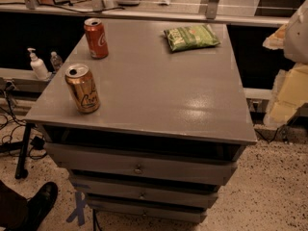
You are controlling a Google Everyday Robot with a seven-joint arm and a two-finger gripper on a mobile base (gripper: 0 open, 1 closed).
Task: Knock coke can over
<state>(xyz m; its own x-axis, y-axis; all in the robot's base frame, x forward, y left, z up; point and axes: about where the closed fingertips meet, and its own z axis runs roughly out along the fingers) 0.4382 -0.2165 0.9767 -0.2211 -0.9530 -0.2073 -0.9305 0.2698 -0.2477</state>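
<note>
Cabinet top [159, 100], grey and flat, filling most of the view, with drawers [139, 165] showing under the front edge. Standing off the left side, lower down on a ledge: bottle [36, 65] with a pump. Standing upright near the front left corner, close to both edges there: gold can [83, 88]. Standing upright behind it, near the far left corner and just inside the left edge, well apart from the gold can: coke can [96, 38]. Stretching rightward from both cans: open surface, running through the middle to the front and right edges. Lying flat near the far right corner: green bag [191, 37]. Hanging beyond the right edge, with the whole width of the top between it and the coke can: gripper [290, 88], pale and blurred; opened.
</note>
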